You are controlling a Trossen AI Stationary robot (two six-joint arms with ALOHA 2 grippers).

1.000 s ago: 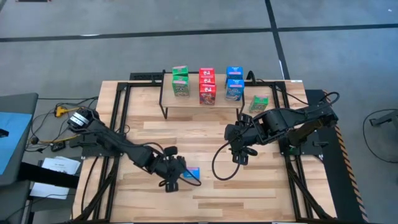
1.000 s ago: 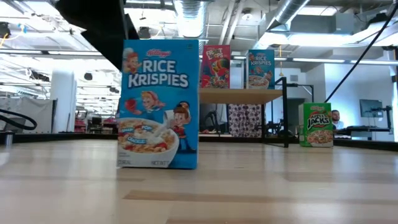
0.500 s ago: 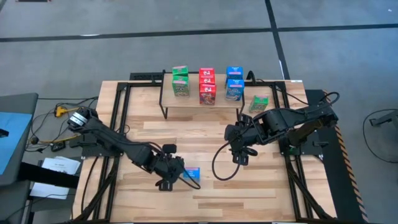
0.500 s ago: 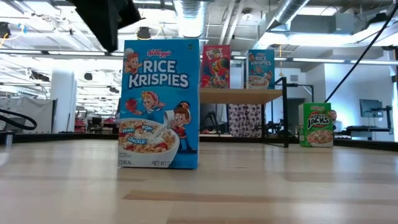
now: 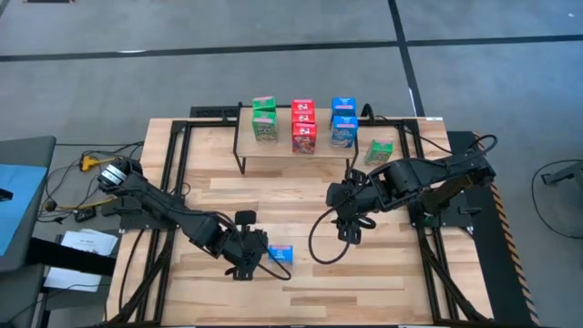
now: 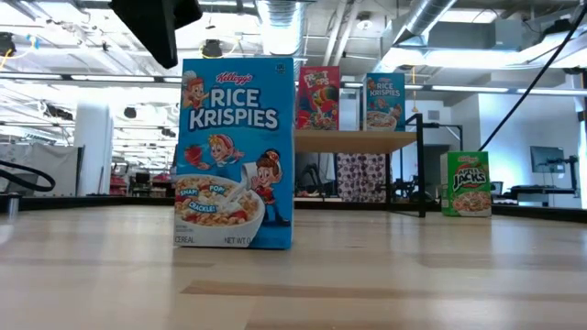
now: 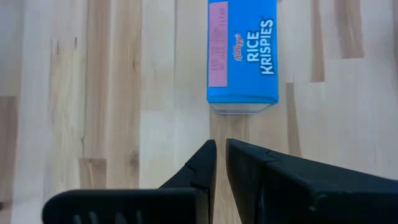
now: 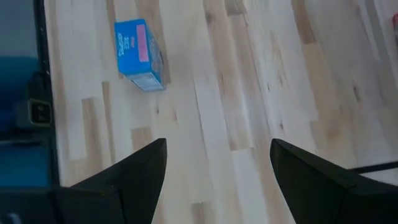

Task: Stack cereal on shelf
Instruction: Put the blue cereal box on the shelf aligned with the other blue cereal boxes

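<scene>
A blue Rice Krispies box (image 5: 281,254) stands upright on the slatted wooden table (image 5: 301,278), well in front of the shelf (image 5: 301,153) and apart from everything on it; in the low view the same box (image 6: 236,152) shows its printed front, with the shelf behind it. The left gripper (image 5: 248,258) sits just beside this box, on the side away from the right arm, not touching it; in the left wrist view its two dark fingers (image 7: 205,163) are nearly together, only a thin slit between them, holding nothing, with the box top (image 7: 242,51) just ahead of the tips. The right gripper (image 5: 351,221) hovers over the table between the shelf and the blue box, nearer the shelf's right end; its fingers (image 8: 140,168) are spread wide apart and empty, the blue box (image 8: 139,55) well beyond them. On the shelf stand green boxes (image 5: 264,119), red boxes (image 5: 303,126) and blue boxes (image 5: 343,121), in three columns side by side; a single green box (image 5: 379,151) stands on the table just past the shelf's right end.
</scene>
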